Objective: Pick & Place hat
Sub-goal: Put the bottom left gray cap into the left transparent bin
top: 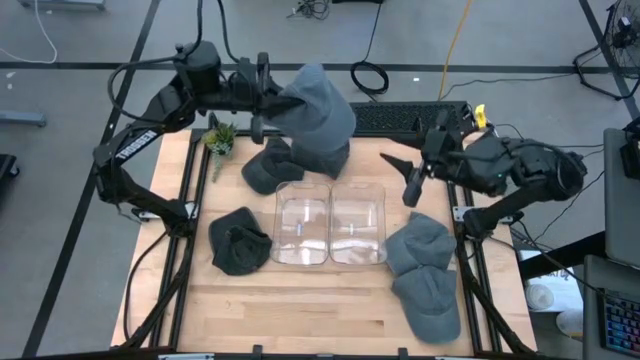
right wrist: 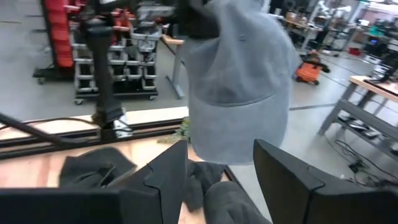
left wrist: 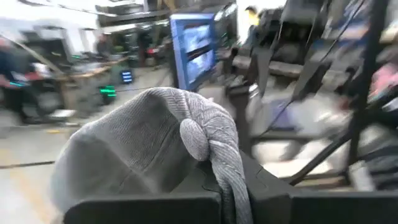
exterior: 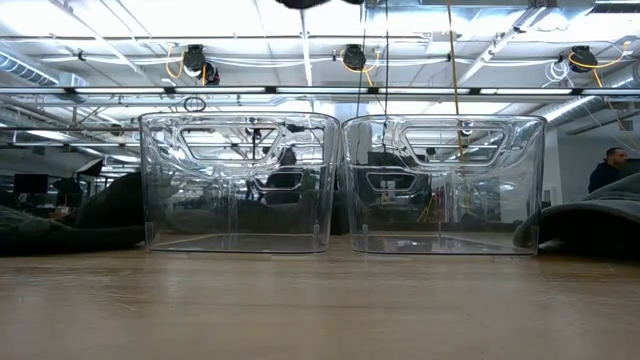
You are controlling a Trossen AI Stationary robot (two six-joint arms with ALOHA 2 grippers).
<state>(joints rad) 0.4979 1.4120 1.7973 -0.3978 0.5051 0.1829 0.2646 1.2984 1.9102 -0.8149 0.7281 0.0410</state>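
Note:
A light grey hat (top: 318,112) hangs high over the table's far middle, with my left gripper (top: 264,98) shut on it; the left wrist view shows its bunched knit cloth (left wrist: 155,143) above the fingers. My right gripper (top: 408,178) stands open to the right of the hat, pointing at it, with nothing between its fingers (right wrist: 168,177). In the right wrist view the hat (right wrist: 239,87) hangs ahead of that gripper (right wrist: 219,171). Two clear bins (top: 301,222) (top: 358,222) stand side by side mid-table. My left gripper pinches a gathered fold of the hat's cloth (left wrist: 214,146) between its two fingers, coming level from the table's left. The fold bulges out past the fingers. The hat is lifted clear of the table, and its body hangs below and beyond the gripper.
More hats lie on the table: a dark one (top: 240,240) left of the bins, a dark cap (top: 270,168) under the lifted hat, two grey ones (top: 420,245) (top: 430,298) at the right. A small plant (top: 220,138) stands far left. A keyboard (top: 400,117) lies at the far edge.

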